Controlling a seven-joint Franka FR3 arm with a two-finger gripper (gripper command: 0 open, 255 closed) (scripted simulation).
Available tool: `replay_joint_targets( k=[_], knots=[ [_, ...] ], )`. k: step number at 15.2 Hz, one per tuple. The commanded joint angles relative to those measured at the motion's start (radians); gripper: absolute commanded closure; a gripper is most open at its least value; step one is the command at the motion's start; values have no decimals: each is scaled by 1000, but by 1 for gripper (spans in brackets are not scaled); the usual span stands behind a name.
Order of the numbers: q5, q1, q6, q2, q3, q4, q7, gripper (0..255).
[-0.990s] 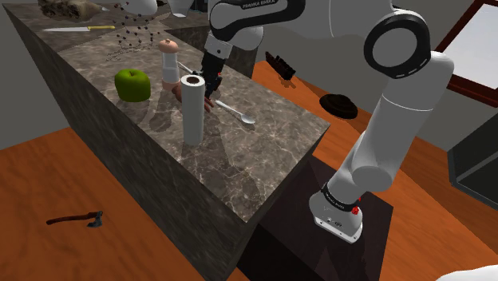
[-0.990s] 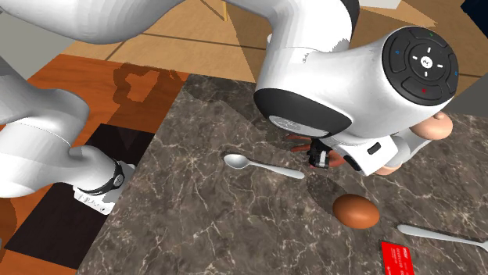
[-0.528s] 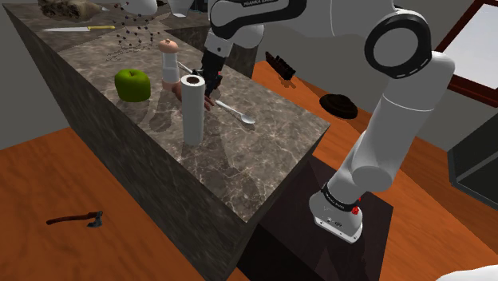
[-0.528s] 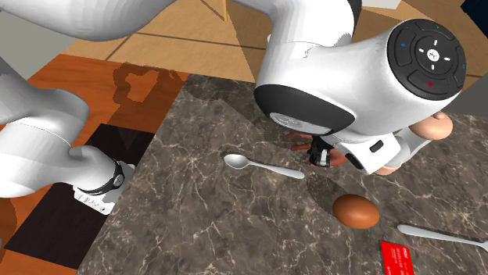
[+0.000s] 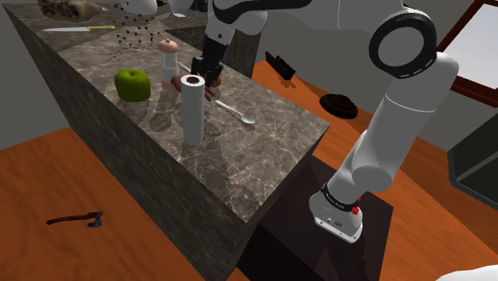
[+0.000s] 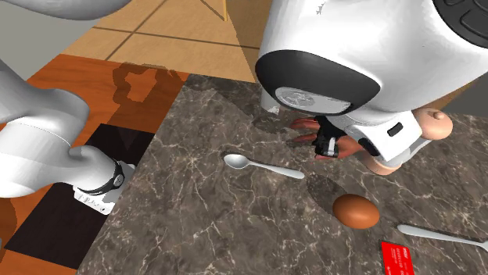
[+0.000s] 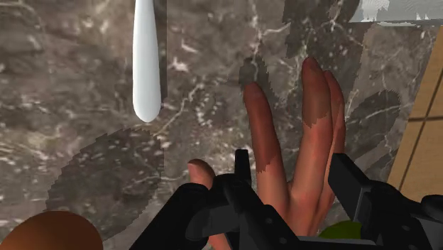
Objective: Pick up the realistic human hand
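A flesh-coloured human hand (image 7: 316, 113) is held roughly level, fingers pointing sideways, between my black gripper's (image 7: 294, 188) fingers, which are shut on its palm. In the second exterior view the reddish fingers (image 6: 306, 127) stick out from under the white wrist, just above the dark marble counter (image 6: 195, 219), with the gripper (image 6: 328, 144) clasping them. From the shoulder view the gripper (image 5: 209, 80) is behind a white paper roll (image 5: 191, 108), and a bit of the hand (image 5: 210, 93) shows under it.
A white spoon (image 6: 262, 166) lies near the hand, with a brown egg (image 6: 356, 211) beside it. A green apple (image 5: 133, 84) and a pink-topped pale upright thing (image 5: 167, 64) stand close by. A red card (image 6: 403, 258) and a knife (image 5: 76, 29) lie farther off.
The arm has risen and carried the hand a little way up off the counter. The grip stays shut.
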Motion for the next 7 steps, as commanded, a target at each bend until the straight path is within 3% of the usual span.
replay_joint_targets(
  k=[1,7],
  knots=[
    [-3,-1,-23,-5,-1,19,9,255],
    [-10,-2,-72,-12,-2,64,28,255]
  ],
)
